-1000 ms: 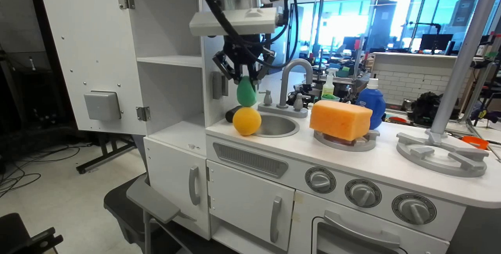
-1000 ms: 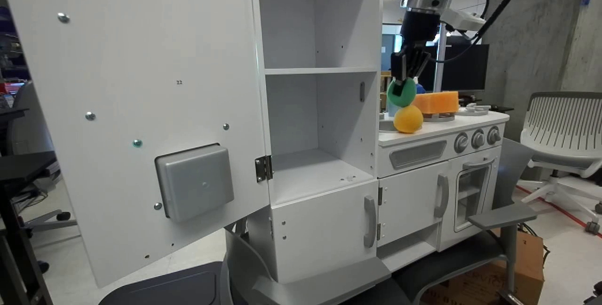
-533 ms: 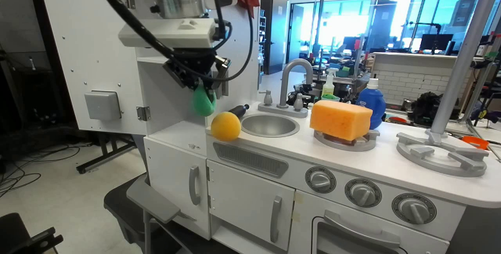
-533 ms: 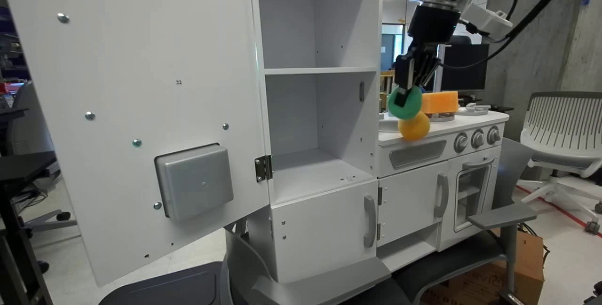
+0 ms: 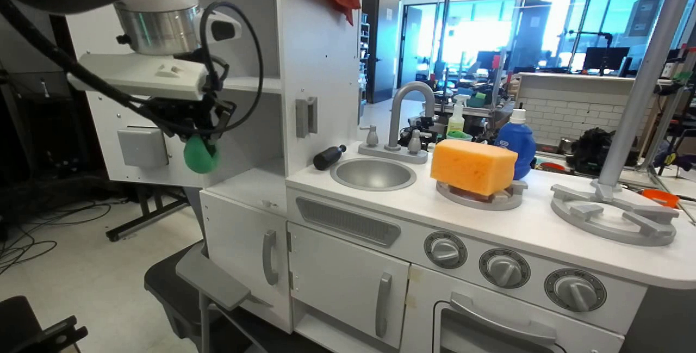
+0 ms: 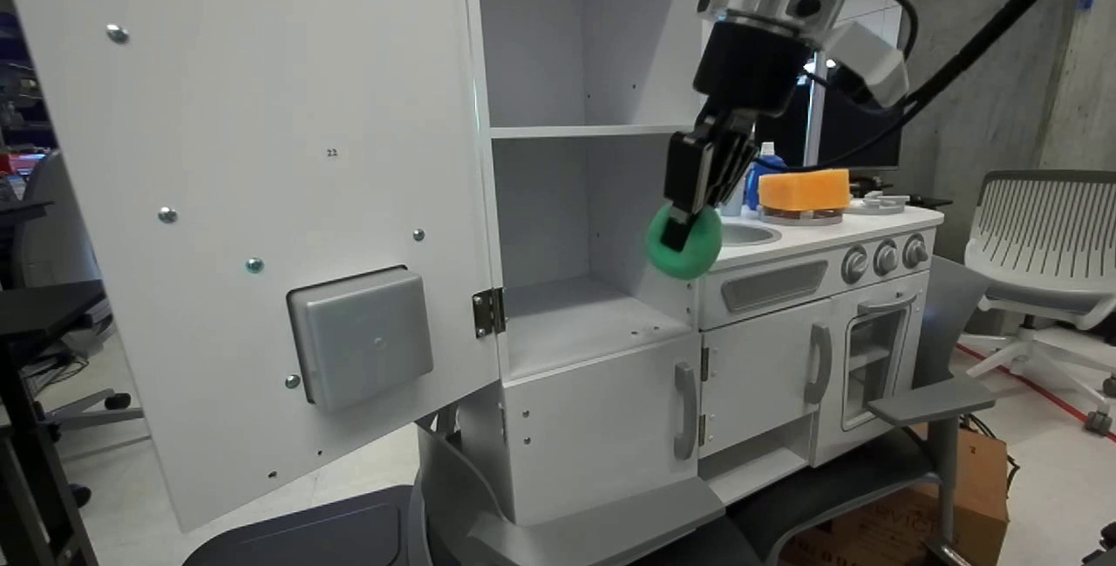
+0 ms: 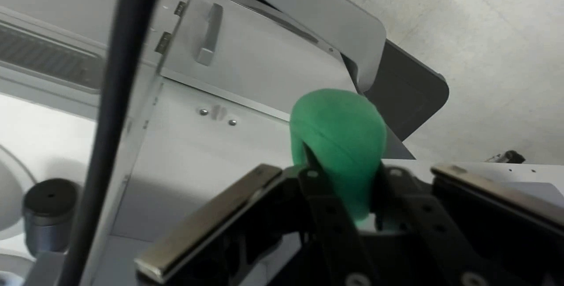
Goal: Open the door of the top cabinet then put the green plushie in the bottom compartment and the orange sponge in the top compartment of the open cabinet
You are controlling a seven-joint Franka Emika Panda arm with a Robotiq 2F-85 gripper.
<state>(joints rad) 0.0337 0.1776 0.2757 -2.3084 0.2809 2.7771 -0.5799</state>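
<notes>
In an exterior view the jaws, pinching the green plushie (image 6: pixel 695 254), hide part of it and of the bottom compartment (image 6: pixel 540 208) behind; up and left of them, the top edge crops the door (image 6: pixel 261 139) and the top compartment (image 6: pixel 536 51). In the wrist view a cable (image 7: pixel 118 79) left of them is blurred.

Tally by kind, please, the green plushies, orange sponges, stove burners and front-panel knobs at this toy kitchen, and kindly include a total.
Green plushie: 1
Orange sponge: 1
Stove burners: 2
Front-panel knobs: 3
Total: 7
</notes>
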